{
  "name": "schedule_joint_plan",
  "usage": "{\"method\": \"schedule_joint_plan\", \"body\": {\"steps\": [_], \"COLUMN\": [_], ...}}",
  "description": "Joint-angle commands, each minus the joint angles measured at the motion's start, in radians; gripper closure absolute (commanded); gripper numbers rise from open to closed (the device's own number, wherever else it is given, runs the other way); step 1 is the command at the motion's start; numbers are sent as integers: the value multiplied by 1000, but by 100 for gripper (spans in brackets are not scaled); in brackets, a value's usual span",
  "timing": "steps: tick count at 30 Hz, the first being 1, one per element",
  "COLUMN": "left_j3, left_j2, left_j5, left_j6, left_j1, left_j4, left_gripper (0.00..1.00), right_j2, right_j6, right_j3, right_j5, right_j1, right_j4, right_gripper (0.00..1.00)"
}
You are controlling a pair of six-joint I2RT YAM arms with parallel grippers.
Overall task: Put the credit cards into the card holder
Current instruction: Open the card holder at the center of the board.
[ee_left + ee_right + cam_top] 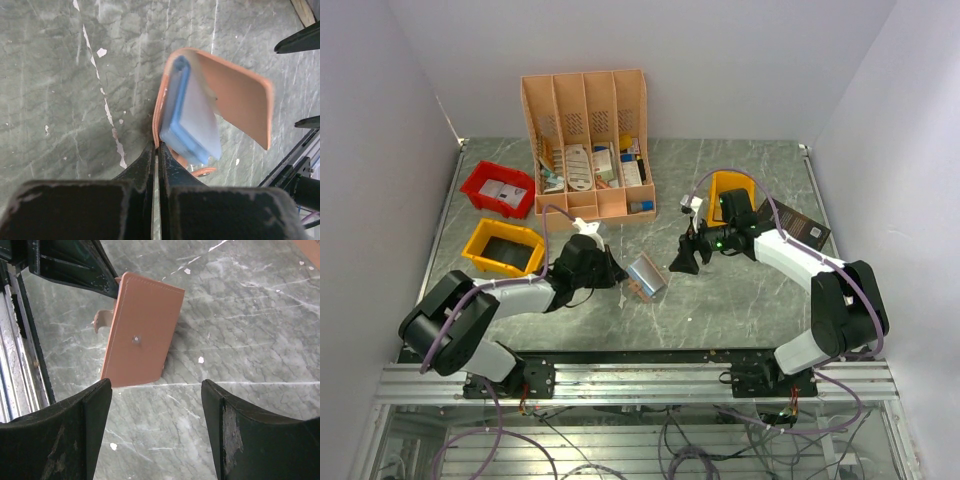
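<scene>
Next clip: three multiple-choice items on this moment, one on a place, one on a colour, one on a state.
1. Where is the card holder? A lying flat on the table; B clamped in the left gripper; C inside a drawer.
2. The bin left of the peach organiser is: A yellow; B red; C green.
3. The right gripper is: A open and empty; B shut on a card; C shut on the card holder.
Key: 1 B, the shut jaws pinch its edge; 2 B, red in the top view; 3 A, jaws apart, nothing between.
</scene>
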Motion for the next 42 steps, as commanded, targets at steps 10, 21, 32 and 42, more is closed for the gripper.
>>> {"method": "schedule_joint_plan", "body": {"steps": [10, 21, 32, 42], "left_j3": [25, 5, -40, -39], "left_j2": [-2, -16, 21, -14], "left_j5": [68, 89, 180, 236], "left_j6": [12, -20, -42, 21], "left_j1": [7, 7, 5, -91], "left_j4": [-12, 19, 139, 177], "left_gripper": [93, 93, 93, 60], "right_j2": [14, 46, 31, 8], "right_j6": [-103, -107, -101, -462], "right_j3": [32, 22, 78, 204], "right_j5": [4, 221, 383, 171], "right_j1": [90, 218, 220, 122], "right_j4": [-63, -28, -49, -360], "right_gripper": [9, 11, 95, 100]}}
